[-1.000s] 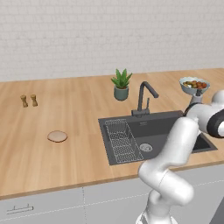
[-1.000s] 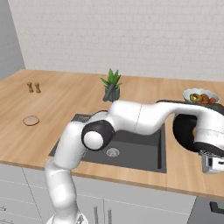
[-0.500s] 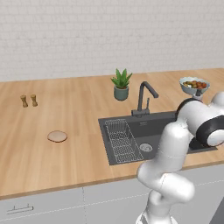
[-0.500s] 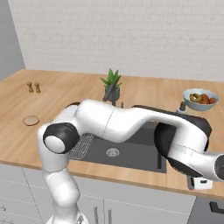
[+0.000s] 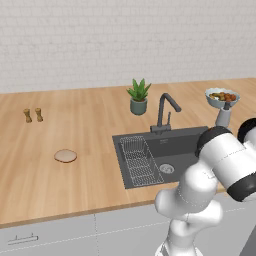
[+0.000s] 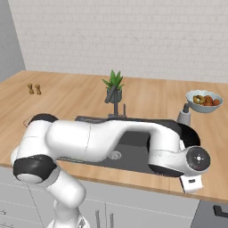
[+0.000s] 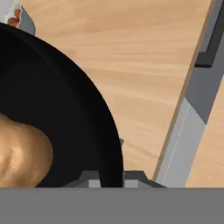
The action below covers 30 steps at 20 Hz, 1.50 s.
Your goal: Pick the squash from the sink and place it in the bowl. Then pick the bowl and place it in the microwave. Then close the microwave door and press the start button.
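Hand view — the bowl [image 7: 65, 113], glossy black, takes up the left half of the frame, with the squash [image 7: 19, 153] lying inside it against the lower left edge. The gripper [image 7: 111, 177] sits at the bowl's rim: its two grey fingertips rise on either side of the black wall, so the claw appears to be clamped on the rim, one tip inside and one outside. Beyond the bowl lies the wooden counter [image 7: 144, 65], whose edge runs diagonally at the right.

Base views — the arm [image 6: 102, 140] reaches across the sink [image 5: 185, 142] toward the counter on its right, and the wrist hides part of the bowl. The faucet [image 5: 166, 111] and a wire rack [image 5: 141, 161] mark the sink. A potted plant [image 5: 138, 96] stands behind it; a pale fruit dish [image 6: 204, 100] stands well to the right.
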Motion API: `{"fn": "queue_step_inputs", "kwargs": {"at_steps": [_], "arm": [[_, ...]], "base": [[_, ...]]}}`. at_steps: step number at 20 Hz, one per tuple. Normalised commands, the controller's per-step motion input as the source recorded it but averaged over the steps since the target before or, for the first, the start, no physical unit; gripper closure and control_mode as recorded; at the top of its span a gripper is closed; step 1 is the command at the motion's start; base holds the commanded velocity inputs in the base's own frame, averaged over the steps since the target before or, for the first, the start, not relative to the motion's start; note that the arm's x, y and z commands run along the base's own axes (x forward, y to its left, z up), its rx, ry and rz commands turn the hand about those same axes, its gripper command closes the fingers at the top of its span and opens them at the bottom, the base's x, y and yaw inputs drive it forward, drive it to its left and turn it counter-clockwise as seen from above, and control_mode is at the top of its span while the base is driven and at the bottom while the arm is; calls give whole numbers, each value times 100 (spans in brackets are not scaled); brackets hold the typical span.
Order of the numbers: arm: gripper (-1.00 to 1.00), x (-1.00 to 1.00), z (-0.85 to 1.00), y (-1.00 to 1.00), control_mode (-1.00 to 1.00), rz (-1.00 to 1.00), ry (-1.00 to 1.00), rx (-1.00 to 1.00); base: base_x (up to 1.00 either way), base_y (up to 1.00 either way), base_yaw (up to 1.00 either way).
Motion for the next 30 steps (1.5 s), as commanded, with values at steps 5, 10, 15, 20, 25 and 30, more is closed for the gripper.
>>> {"fn": "queue_step_inputs", "kwargs": {"at_steps": [5, 10, 15, 20, 25, 30], "arm": [[100, 11, 6, -9, -100, -30, 3, 0], [100, 8, 35, -9, -100, -39, 4, 0], [100, -33, 60, 0, -100, -17, 3, 6], [100, -57, 45, 3, -100, -4, 2, 11], [100, -48, 4, 45, -100, -5, 2, 2], [100, -1, 0, 45, -100, 0, 0, -10]], "base": [[0, 0, 0], [0, 0, 0], [0, 0, 0], [0, 0, 0], [0, 0, 0], [0, 0, 0]]}}
